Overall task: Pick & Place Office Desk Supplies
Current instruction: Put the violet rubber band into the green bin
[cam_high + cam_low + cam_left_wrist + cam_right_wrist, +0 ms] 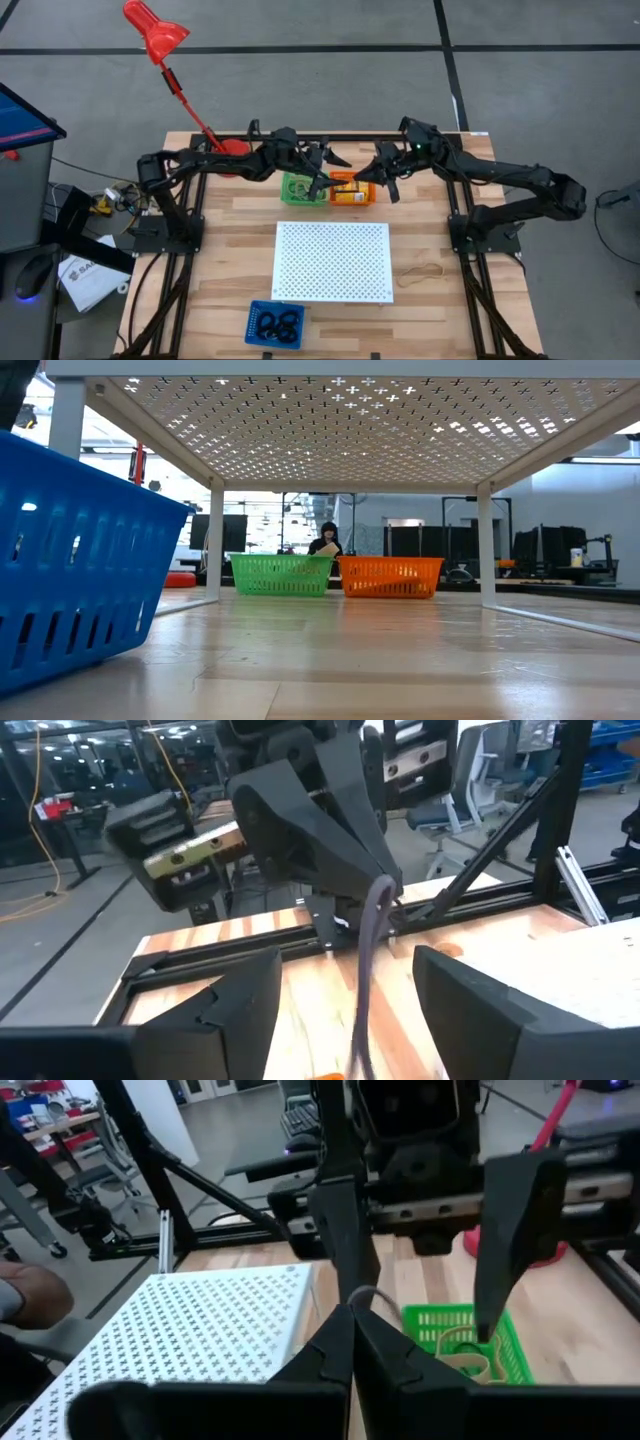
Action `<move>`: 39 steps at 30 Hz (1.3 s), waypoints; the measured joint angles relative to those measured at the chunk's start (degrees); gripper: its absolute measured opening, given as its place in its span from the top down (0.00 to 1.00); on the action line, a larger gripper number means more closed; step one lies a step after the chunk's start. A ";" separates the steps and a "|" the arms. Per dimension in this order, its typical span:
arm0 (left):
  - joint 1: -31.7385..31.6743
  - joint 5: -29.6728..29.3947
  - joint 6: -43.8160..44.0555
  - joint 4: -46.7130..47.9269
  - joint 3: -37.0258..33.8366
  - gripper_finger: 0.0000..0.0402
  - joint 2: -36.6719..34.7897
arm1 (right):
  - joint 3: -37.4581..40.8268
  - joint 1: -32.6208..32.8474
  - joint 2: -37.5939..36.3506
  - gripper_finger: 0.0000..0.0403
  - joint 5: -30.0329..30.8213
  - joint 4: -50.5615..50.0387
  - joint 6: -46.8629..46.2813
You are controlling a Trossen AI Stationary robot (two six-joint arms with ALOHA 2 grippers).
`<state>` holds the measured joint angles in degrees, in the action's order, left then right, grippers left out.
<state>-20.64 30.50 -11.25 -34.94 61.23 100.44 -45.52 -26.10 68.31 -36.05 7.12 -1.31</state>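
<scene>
Above the orange basket [351, 189], a rubber band [372, 1296] is pinched in the closed right gripper [372, 178]. The left gripper [318, 187], fingers apart, is best closed squarely on the band before release.

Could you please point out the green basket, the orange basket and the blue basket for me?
Green basket [296, 188], high view, on its left rim.
Orange basket [390, 576], low view, on its front wall.
Blue basket [254, 312], high view, on its left rim.

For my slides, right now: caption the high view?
Both grippers meet above green tray and orange tray.
</scene>
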 joint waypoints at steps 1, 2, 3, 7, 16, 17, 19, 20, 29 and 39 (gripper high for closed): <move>0.00 0.00 0.24 -0.05 0.00 0.47 0.09 | 0.00 -0.19 0.00 1.00 -0.08 0.30 0.05; 0.00 0.02 0.89 -0.66 0.03 0.47 0.30 | 0.00 -0.33 0.00 1.00 -0.15 0.73 0.05; 0.00 0.01 1.19 -0.82 0.15 0.49 0.63 | 0.00 -0.38 0.00 1.00 -0.17 1.02 0.03; 0.00 -1.02 1.25 -0.26 0.90 0.58 1.93 | 0.00 -0.71 0.00 1.00 -1.29 1.51 -0.01; -0.68 -2.21 0.09 0.57 1.09 0.99 1.82 | 0.00 -0.64 0.00 1.00 -1.44 1.15 0.92; -0.65 -2.18 -0.42 1.16 1.09 0.99 1.82 | 0.00 -0.64 0.00 1.00 -1.44 1.15 1.14; -0.31 -1.98 -1.74 2.18 1.09 0.99 1.82 | 0.00 -0.85 0.00 1.00 -1.44 1.03 1.40; -0.15 -1.99 -2.29 2.56 1.09 1.00 1.82 | 0.00 -1.06 0.00 1.00 -1.44 0.98 1.41; -1.24 -10.22 -5.45 13.49 1.07 1.00 1.71 | 0.02 -3.54 -0.06 0.91 -1.18 0.98 1.80; -2.23 -17.03 -6.82 27.18 -0.79 1.00 -5.81 | 0.02 -6.79 -0.09 0.53 0.04 -0.83 1.91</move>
<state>-22.87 13.47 -18.06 -7.76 60.44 94.63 -45.50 -32.90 68.23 -36.01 6.30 0.60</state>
